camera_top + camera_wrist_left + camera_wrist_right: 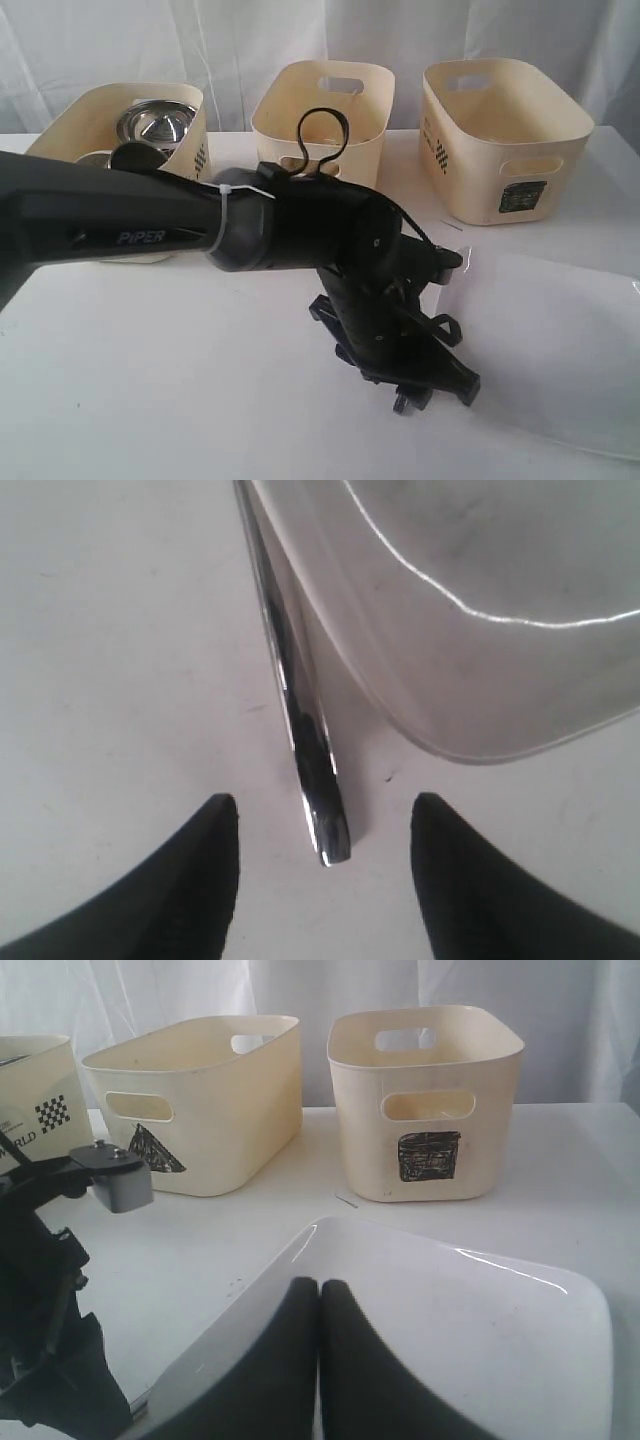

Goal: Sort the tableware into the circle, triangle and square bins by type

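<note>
Nearest, the left wrist view: my left gripper point(323, 815) stands part open. Its black fingertips point(200, 870) sit either side of a polished metal utensil handle point(305, 750), and neither touches it. Only the handle shows, so I cannot tell which utensil it is. It lies flat on the white table point(110, 660), just beside the rim of the large white plate point(480, 650). Whether handle and rim touch is unclear.

The right wrist view alone shows my right gripper point(320, 1290). It is closed, pads pressed together with nothing between them, over the plate's near edge. It also gives the plate's form: rounded-square, glossy, shallow. A strip of bare table separates the plate from the bins.

In the exterior view my left arm point(150, 225) reaches from the left edge to lower centre and hides the handle. The plate is a pale sheet at lower right. Bare table fills the lower left.

Farthest, three cream bins line the top. The left bin point(60, 128) holds a steel bowl point(155, 125). The right wrist view shows the marks on the other two. The middle bin point(285, 135) carries a triangle label point(150, 1150) and the right bin point(470, 170) a square label point(430, 1155).
</note>
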Available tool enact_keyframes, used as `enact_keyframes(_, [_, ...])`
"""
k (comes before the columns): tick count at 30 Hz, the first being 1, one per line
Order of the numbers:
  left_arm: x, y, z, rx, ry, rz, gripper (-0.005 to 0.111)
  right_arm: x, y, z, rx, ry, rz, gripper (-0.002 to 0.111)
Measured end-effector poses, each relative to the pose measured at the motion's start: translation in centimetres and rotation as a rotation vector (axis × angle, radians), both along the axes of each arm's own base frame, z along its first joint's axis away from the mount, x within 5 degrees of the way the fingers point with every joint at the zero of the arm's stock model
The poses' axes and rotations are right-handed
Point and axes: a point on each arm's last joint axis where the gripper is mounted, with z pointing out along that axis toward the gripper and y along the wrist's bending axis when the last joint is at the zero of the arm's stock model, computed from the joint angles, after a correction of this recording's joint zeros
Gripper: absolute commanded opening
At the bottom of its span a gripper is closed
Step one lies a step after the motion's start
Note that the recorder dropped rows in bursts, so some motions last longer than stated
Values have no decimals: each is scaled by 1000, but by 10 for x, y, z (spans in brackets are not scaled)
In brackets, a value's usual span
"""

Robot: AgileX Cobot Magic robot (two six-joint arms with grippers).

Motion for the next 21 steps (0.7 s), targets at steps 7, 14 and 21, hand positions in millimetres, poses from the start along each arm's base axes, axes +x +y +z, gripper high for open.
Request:
enact_keyframes(7, [1, -2, -10, 6, 5, 2, 57, 0, 0, 0, 0, 0, 0, 0])
enact_keyframes(14, [0, -4, -11, 1, 2, 1, 57, 0, 0, 0, 0, 0, 0, 0])
enact_keyframes(21, [0, -5, -15, 5, 9, 1, 56, 0, 0, 0, 0, 0, 0, 0])
